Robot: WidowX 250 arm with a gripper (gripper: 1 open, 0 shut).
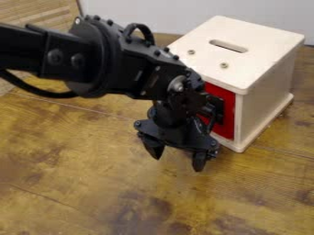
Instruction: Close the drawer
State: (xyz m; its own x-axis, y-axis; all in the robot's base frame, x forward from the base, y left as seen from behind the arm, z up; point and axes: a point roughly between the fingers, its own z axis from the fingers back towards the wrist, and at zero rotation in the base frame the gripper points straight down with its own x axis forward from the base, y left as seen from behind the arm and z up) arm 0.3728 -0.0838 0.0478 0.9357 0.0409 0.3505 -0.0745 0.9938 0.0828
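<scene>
Red drawer (222,108) in pale casing, partly hidden.

Robot arm (92,60): matte black, bulky rounded segments, knobbly bolt heads along the upper edge, black cable looping over the top.
</scene>
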